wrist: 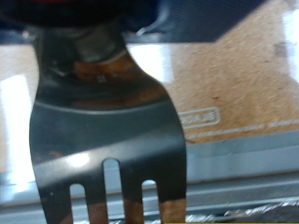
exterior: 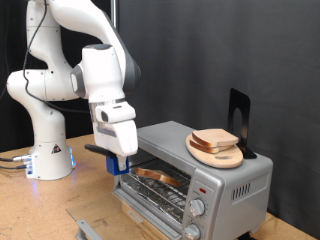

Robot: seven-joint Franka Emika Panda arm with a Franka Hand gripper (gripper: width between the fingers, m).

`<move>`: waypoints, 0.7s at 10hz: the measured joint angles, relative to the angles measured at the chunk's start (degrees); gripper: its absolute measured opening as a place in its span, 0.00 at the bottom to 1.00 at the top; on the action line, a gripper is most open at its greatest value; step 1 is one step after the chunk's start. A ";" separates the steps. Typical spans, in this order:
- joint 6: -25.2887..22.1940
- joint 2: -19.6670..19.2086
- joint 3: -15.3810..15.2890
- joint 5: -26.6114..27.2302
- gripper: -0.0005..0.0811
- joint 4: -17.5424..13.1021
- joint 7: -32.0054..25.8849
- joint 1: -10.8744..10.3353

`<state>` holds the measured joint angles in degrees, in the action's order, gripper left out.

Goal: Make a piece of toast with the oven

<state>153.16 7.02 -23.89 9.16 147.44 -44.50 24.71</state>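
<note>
The silver-grey oven (exterior: 215,180) stands on the table at the exterior view's right, with its door (exterior: 150,212) folded down and the wire rack (exterior: 160,190) showing. Two slices of toast (exterior: 216,138) lie on a round wooden plate (exterior: 214,154) on top of the oven. My gripper (exterior: 118,162) hangs at the oven's open front, towards the exterior view's left. It is shut on a flat fork-shaped metal tool (wrist: 107,140). The tool's tines point at the rack edge (wrist: 224,201). The fingers themselves are mostly hidden in the wrist view.
A black upright stand (exterior: 238,118) sits on the oven behind the plate. Two round knobs (exterior: 197,208) are on the oven front. The robot base (exterior: 50,155) and cables (exterior: 12,160) are at the exterior view's left. The table top (exterior: 40,205) is wooden.
</note>
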 joint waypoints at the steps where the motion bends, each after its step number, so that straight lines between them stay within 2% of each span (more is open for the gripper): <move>1: -0.76 -0.71 0.16 -0.68 0.34 0.05 -0.09 0.38; 4: -2.67 -1.20 2.33 -0.34 0.34 1.06 -5.92 1.32; 7: -4.62 -0.66 4.13 3.45 0.34 1.50 -10.62 1.37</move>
<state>148.54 6.36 -19.76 12.61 148.94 -55.12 26.08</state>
